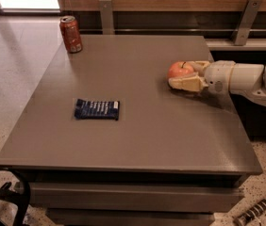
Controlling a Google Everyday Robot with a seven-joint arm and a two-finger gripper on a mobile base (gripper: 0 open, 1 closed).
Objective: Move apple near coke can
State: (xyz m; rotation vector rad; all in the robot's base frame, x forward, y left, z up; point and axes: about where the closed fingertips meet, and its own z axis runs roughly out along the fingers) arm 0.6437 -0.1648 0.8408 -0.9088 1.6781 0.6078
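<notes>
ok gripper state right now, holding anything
Gripper: closed on the apple, low over the right side of the table.

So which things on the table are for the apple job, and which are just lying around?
For the job:
- the apple, at the right of the picture
- the coke can, standing at the far left corner
- the gripper, right at the apple

Just lying about:
- the dark-blue snack wrapper, flat on the table, apart from both
</notes>
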